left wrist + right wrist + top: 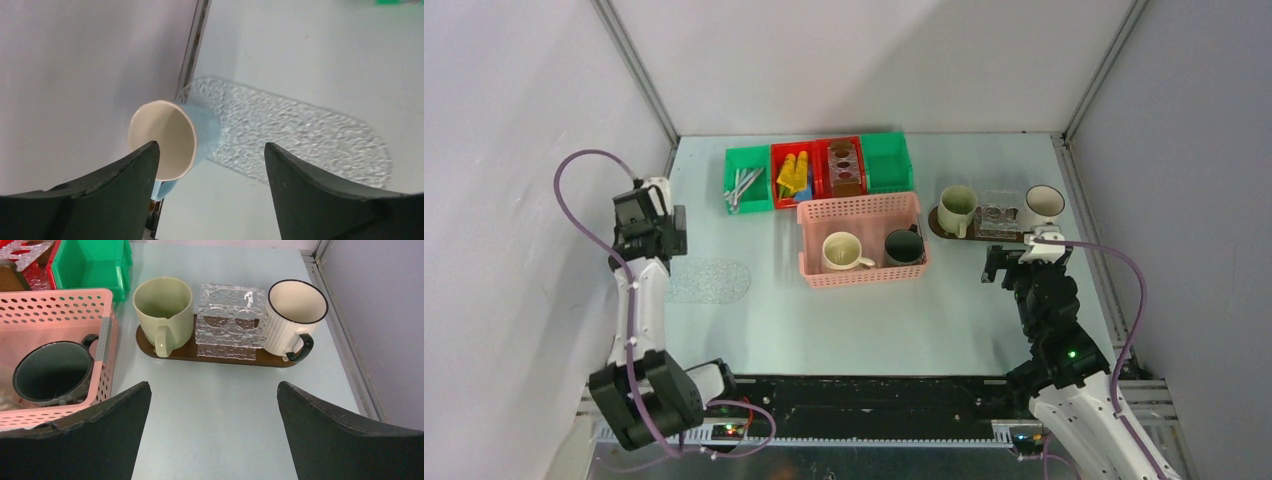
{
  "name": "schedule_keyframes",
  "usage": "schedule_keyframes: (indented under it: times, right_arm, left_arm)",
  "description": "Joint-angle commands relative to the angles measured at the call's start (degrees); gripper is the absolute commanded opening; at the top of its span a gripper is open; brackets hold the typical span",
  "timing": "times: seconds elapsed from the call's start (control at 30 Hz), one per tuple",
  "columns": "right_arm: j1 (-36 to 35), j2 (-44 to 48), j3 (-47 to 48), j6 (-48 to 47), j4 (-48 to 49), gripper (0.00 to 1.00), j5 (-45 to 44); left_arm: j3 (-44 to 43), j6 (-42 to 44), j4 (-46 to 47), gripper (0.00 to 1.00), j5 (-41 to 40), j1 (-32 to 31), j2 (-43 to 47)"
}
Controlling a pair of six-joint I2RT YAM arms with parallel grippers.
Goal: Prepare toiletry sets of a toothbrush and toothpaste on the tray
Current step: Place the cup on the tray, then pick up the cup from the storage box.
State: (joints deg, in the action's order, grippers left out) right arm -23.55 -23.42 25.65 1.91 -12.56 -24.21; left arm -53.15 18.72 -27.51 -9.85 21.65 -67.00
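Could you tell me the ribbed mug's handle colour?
The handle is black; clearest in the right wrist view.

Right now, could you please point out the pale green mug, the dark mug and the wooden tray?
pale green mug [172,322], right wrist view, outer wall.
dark mug [52,372], right wrist view, inside the cup.
wooden tray [182,351], right wrist view, bare front strip.

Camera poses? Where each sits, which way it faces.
Top: overhead, near edge, looking down at the table; left arm, right arm show.
Left wrist: on left arm, aimed down at blue mug and clear mat by the wall; open left gripper shows.
Right wrist: on right arm, aimed forward at tray, green mug, white mug; open right gripper shows.
Shared: top and right wrist both see tray, pink basket.
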Motion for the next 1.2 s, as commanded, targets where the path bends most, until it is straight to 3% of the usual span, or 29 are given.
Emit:
schedule_keyframes:
  times: [0.0, 0.13, 0.27, 0.43, 0.57, 0.67, 0.8, 0.9, 0.97, 1.17]
  right_arm:
    - [-0.4, 1.3, 0.5, -0.6, 2.5, 0.99, 0.0]
    - [-0.3, 2.5, 0.5, -0.6, 2.8, 0.99, 0.2]
    - [-0.3, 4.1, 0.4, -0.3, 2.8, 1.00, 0.6]
    - [-0.4, 6.8, -0.2, -0.5, 3.8, 0.99, 0.8]
    - [-0.3, 8.4, -0.5, -0.5, 4.2, 0.99, 1.1]
    - [-0.4, 9.3, -0.7, -0.6, 4.4, 0.99, 1.1]
    - [-0.4, 9.6, -0.9, -0.6, 4.7, 0.99, 1.4]
    - [-0.5, 9.6, -1.0, -0.7, 4.9, 0.99, 1.5]
    - [-0.5, 9.8, -1.0, -0.8, 4.9, 0.99, 1.3]
    - [-0.5, 10.5, -1.0, -0.9, 4.7, 0.99, 1.1]
  left_arm:
    - [1.1, -5.2, 2.7, 0.86, -3.6, -6.8, 6.3]
    - [1.7, -11.9, 2.7, 0.98, -5.5, -12.9, 11.4]
    - [1.7, -20.6, 2.5, 1.00, -4.4, -16.7, 16.5]
    - [2.6, -35.8, 1.2, 1.00, 5.6, -18.0, 20.7]
    - [8.1, -48.9, 4.8, 0.91, 15.1, -18.1, 23.9]
    - [11.5, -56.7, 7.9, 0.85, 17.4, -19.0, 26.1]
    - [14.0, -62.4, 10.2, 0.77, 14.3, -24.5, 26.5]
    - [14.8, -68.2, 12.9, 0.53, 8.6, -30.9, 25.4]
    - [15.0, -71.0, 14.9, 0.46, 6.0, -34.4, 23.8]
    - [9.2, -72.9, 14.3, 0.61, -1.1, -45.2, 12.8]
